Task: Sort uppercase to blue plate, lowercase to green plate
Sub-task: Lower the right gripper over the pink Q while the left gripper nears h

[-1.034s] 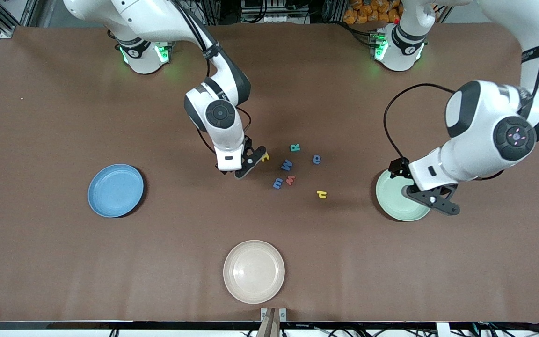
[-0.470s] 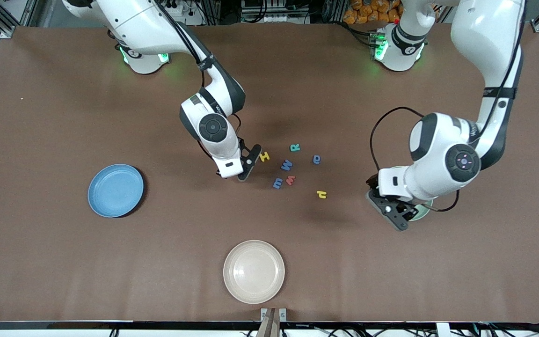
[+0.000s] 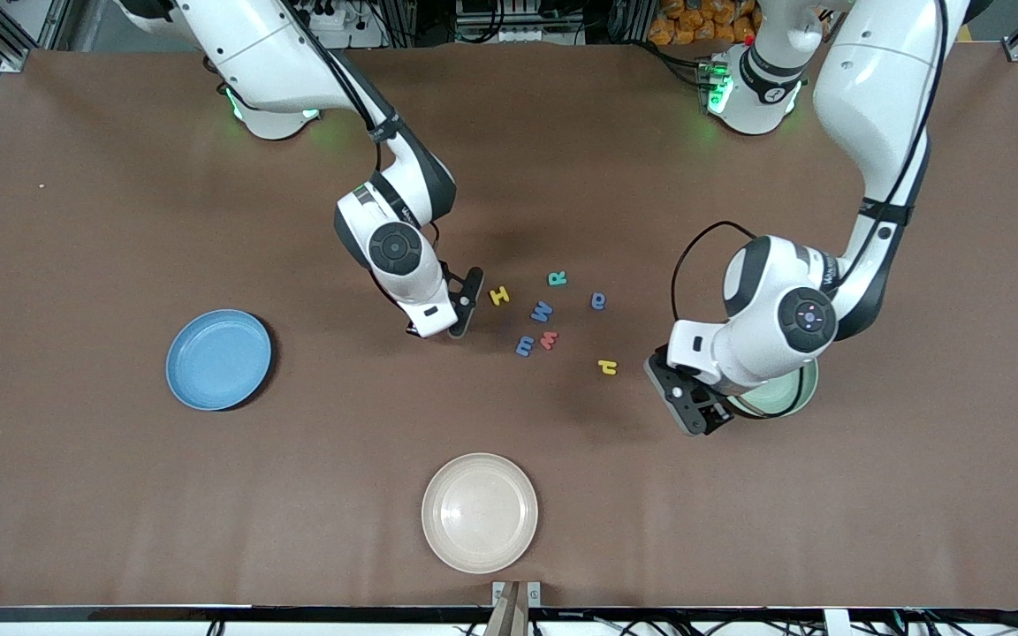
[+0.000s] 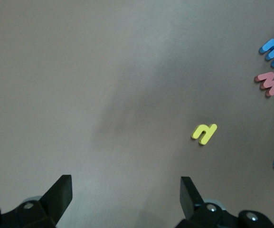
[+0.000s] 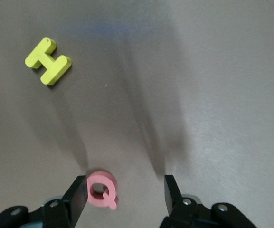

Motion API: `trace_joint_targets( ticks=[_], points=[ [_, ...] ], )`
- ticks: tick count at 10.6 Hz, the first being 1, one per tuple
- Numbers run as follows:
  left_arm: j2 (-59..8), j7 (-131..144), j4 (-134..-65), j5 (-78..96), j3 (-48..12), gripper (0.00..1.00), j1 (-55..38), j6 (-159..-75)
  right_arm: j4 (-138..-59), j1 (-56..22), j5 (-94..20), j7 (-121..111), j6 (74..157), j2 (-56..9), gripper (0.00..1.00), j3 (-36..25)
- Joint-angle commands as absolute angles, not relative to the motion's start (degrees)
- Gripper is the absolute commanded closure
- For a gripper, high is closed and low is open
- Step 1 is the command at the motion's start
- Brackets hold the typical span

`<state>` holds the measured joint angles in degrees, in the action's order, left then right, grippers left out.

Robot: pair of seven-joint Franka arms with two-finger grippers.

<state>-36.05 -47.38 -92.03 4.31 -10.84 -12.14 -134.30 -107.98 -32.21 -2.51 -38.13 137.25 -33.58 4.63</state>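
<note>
My right gripper (image 3: 463,307) is open and low over the table beside the yellow H (image 3: 499,296). In the right wrist view the red Q (image 5: 102,190) lies flat between the jaws of that gripper (image 5: 125,190), against one finger (image 5: 80,192) and well apart from the other. The H (image 5: 48,61) lies a little way off. Blue W (image 3: 542,311), teal R (image 3: 557,279), blue a (image 3: 598,300), blue m (image 3: 525,345), red m (image 3: 549,339) and yellow h (image 3: 608,367) are loose mid-table. My left gripper (image 3: 690,402) is open and empty over bare table (image 4: 126,190), between the h (image 4: 204,133) and the green plate (image 3: 783,402). The blue plate (image 3: 218,359) is empty.
A cream-white plate (image 3: 479,512) sits near the table's front edge, nearer the camera than the letters. My left arm's wrist covers most of the green plate. The brown table (image 3: 120,495) is bare around the plates.
My left arm has swung from over the green plate toward the letters, its gripper now beside the yellow h. My right gripper has shifted slightly off the H, which now shows whole.
</note>
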Motion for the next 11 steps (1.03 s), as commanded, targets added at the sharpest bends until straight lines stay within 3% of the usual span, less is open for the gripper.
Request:
trace_joint_targets(
  ticks=[1,5,11],
  points=[
    [-37.3,-50.1,-91.3,2.3,-12.2,0.0,-14.1,-136.2,-112.1,-29.3,-1.5,-39.7,140.8,-31.6,0.26,8.0],
    [-40.3,-50.0,-91.3,-5.4,-14.4,0.0,-15.3,-140.3,-115.7,-28.7,-1.5,-39.8,140.4,-28.1,0.26,9.4],
    [-42.8,-49.3,-93.6,-5.9,-14.4,0.0,-16.9,-143.0,-117.1,-28.7,3.3,-39.3,141.4,-28.0,0.27,9.8]
  ],
)
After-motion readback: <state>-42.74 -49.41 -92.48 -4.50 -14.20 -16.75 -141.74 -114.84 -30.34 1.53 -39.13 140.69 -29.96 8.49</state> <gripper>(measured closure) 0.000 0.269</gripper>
